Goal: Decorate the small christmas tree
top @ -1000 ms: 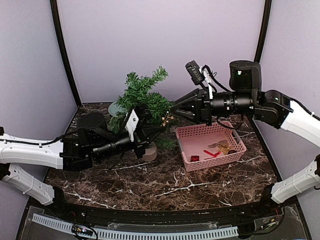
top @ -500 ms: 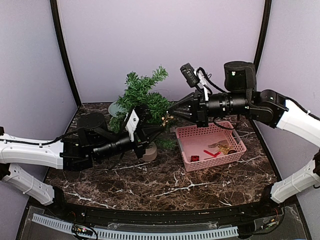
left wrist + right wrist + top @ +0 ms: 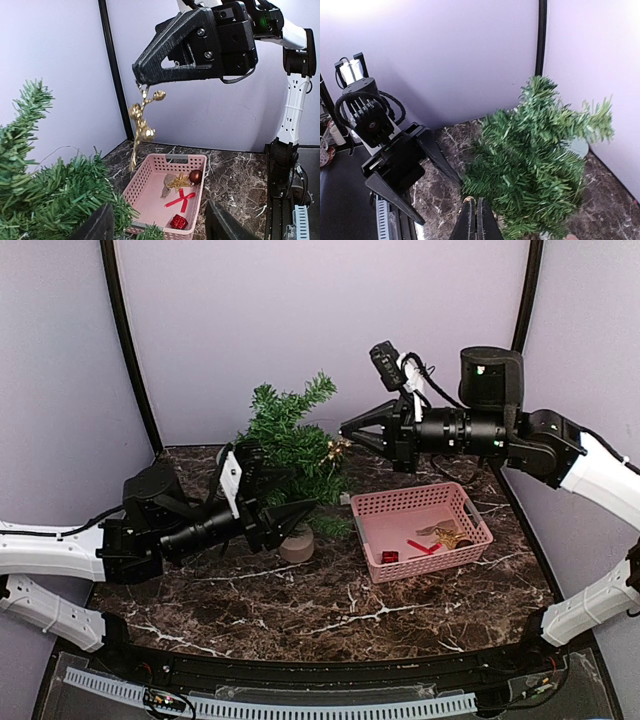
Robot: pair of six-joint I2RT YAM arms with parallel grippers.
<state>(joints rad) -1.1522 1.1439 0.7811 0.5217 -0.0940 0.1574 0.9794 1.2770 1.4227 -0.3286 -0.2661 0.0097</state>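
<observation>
Your left gripper (image 3: 292, 512) has opened up and backed off toward 9 o'clock. Its fingers are spread now with nothing between them. Your right gripper (image 3: 343, 428) has lifted a bit and sits at the treetop's 3 o'clock, tips pinched tight on a gold sprig (image 3: 142, 127) dangling below. The tree's upright at about 11 o'clock on the marble table (image 3: 330, 610), with the pink basket (image 3: 405, 496) at its 4 o'clock.
</observation>
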